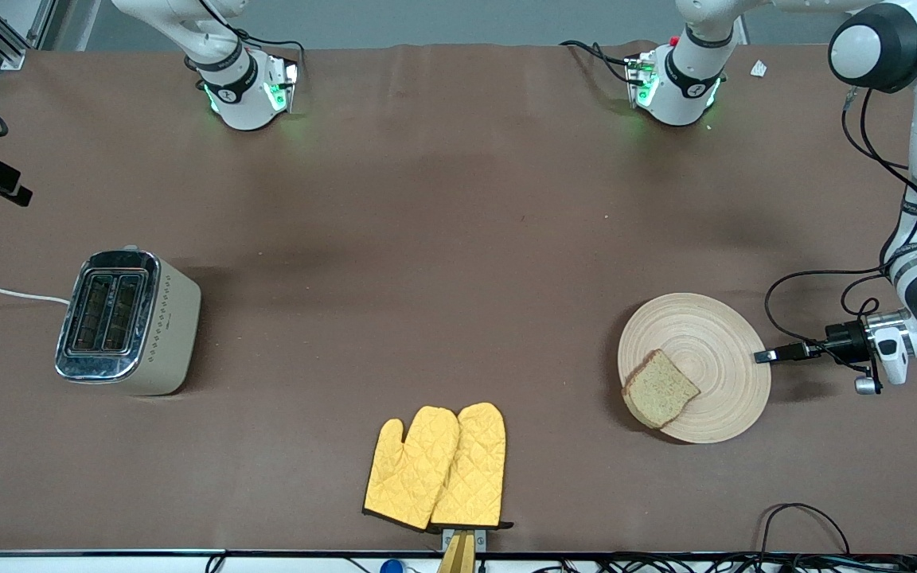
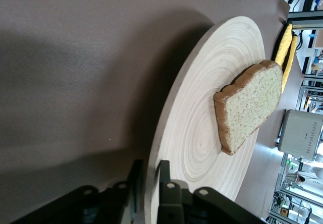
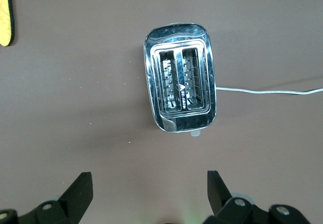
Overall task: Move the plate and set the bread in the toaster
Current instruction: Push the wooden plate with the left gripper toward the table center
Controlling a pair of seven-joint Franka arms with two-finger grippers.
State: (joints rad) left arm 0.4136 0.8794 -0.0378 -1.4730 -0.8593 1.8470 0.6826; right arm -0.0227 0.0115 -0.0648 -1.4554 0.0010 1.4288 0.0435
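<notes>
Brown table: left hand (image 1: 762,356) pinches plate (image 1: 713,342) rim.

Pale matt wood on the plate (image 1: 713,334), its ring grain showing clearly, and the black fingers (image 2: 169,196) of the left gripper (image 1: 762,356) look like matt plastic at its rim. The bread (image 1: 660,389) is rough, speckled crumb under a darker crust. The toaster (image 1: 128,322) flashes a glossy chrome top above smooth cream sides, with a white cord (image 1: 9,294). Quilted yellow cloth on the oven mitts (image 1: 436,466), black-edged. The table (image 1: 427,239) is dull brown, faintly creased like fabric.
</notes>
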